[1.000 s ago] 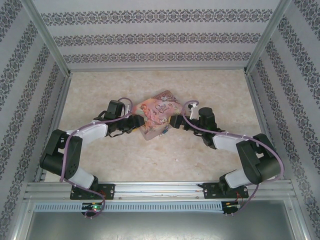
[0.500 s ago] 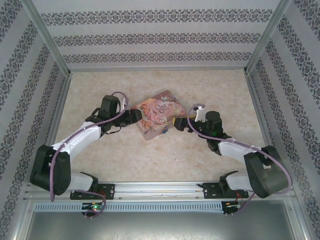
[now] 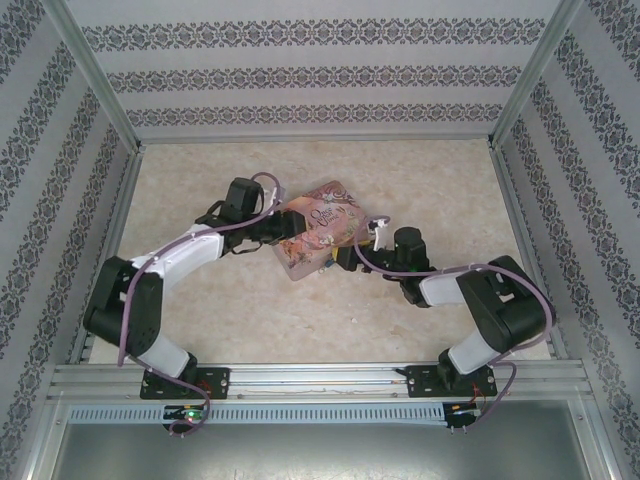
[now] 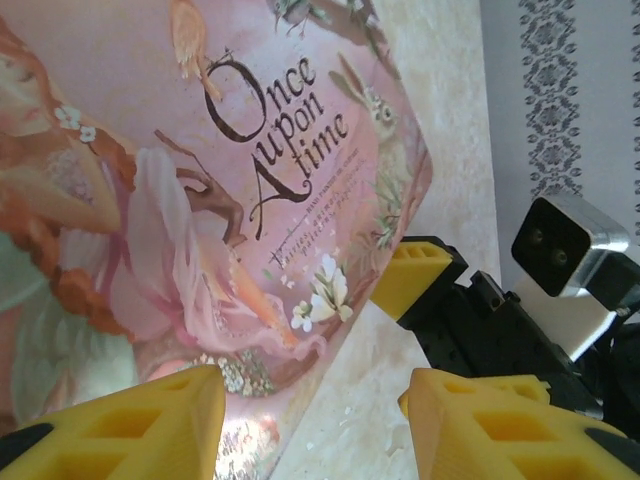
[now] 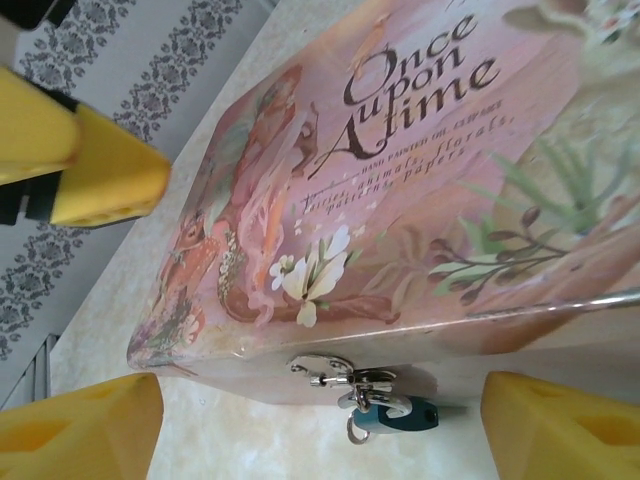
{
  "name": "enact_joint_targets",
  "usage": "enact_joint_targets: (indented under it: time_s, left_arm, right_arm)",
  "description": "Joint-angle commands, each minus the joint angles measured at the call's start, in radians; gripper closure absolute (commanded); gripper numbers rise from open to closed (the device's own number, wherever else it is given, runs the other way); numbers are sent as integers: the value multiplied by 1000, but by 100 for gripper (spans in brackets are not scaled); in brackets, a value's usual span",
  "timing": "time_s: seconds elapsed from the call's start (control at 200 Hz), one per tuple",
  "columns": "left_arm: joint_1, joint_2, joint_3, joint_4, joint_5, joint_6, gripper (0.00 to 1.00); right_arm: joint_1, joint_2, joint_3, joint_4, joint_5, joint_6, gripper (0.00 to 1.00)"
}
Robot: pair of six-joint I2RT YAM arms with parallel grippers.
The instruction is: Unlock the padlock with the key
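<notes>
The teal-blue padlock (image 5: 398, 415) hangs by its metal loop from the silver hasp (image 5: 330, 370) on the front wall of the pink "Once Upon a Time" tin (image 5: 400, 180) (image 3: 318, 232) (image 4: 180, 190). A small wire ring (image 5: 357, 433) dangles beside it. I cannot make out the key. My right gripper (image 5: 320, 435) (image 3: 343, 258) is open, its yellow fingers (image 5: 85, 430) either side of the padlock and short of it. My left gripper (image 4: 310, 430) (image 3: 288, 228) is open at the tin's left corner, holding nothing.
The tin lies askew on the beige marbled table (image 3: 420, 180). Patterned walls (image 3: 300, 75) and metal frame posts close in three sides. Both grippers face each other across the tin's near corner; the right one's yellow fingertip (image 4: 412, 278) and wrist camera (image 4: 568, 245) sit close by.
My left gripper has slid up and right along the tin's left side. My right gripper has dropped toward the tin's near edge, its arm folding inward. The tin stays put.
</notes>
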Motion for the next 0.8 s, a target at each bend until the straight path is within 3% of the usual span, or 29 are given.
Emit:
enact_joint_targets:
  time_s: [0.0,0.794]
  left_arm:
    - [-11,50,45,-13,25,-10,50]
    - [-9,156,72,-64,-4,-2,52]
  right_arm:
    - [13,49,-2,121,-40,-21,20]
    - [40,258,24,333,-116,-21,33]
